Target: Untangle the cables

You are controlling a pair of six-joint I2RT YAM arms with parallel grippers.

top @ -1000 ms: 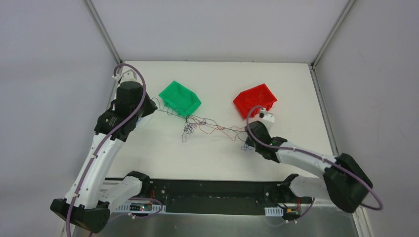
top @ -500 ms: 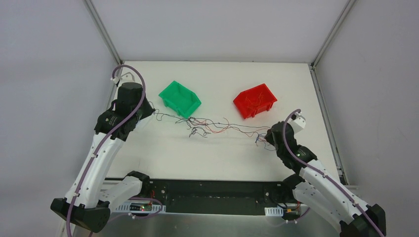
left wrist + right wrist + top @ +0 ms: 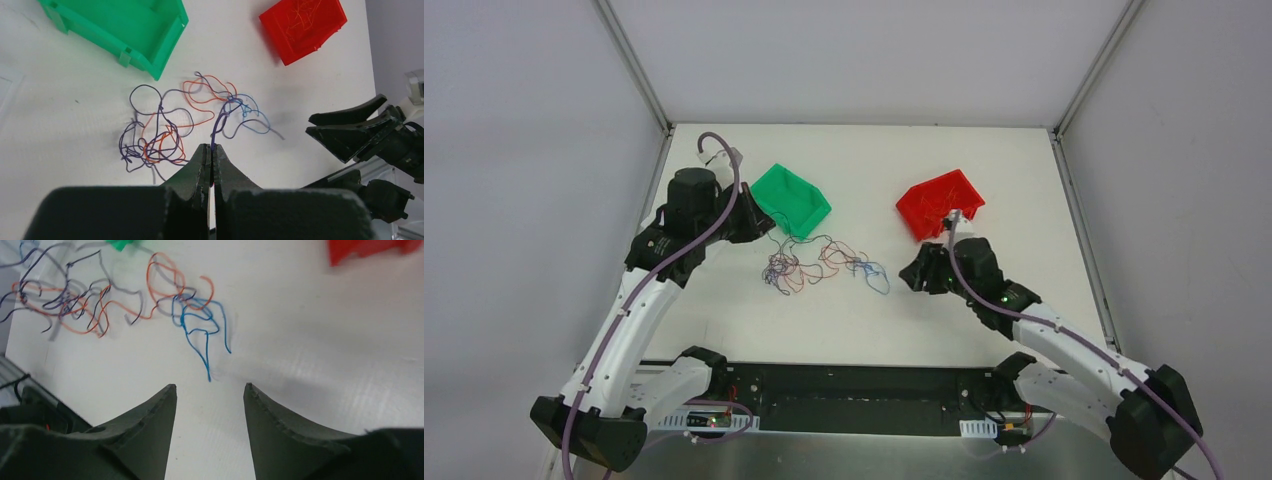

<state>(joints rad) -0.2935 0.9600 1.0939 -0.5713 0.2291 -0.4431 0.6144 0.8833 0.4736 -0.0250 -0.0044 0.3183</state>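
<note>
- The cables (image 3: 819, 265) lay as a loose squiggle of red, blue and dark strands on the white table (image 3: 1024, 170), just in front of the green bin (image 3: 789, 198) and between the two arms
- The left gripper (image 3: 211, 150) had its jaws pressed together on one dark purple strand, which rose from the tangle up to its fingertips
- Seen from above, this gripper (image 3: 754, 222) hung beside the green bin, at the left end of the tangle
- The right gripper (image 3: 210, 387) stood with its jaws apart and nothing between them, low over bare table
- The nearest blue loop ended just short of its fingertips, not touching them
- The red bin (image 3: 969, 195) sat behind the right gripper, thin red strands lying inside it
</note>
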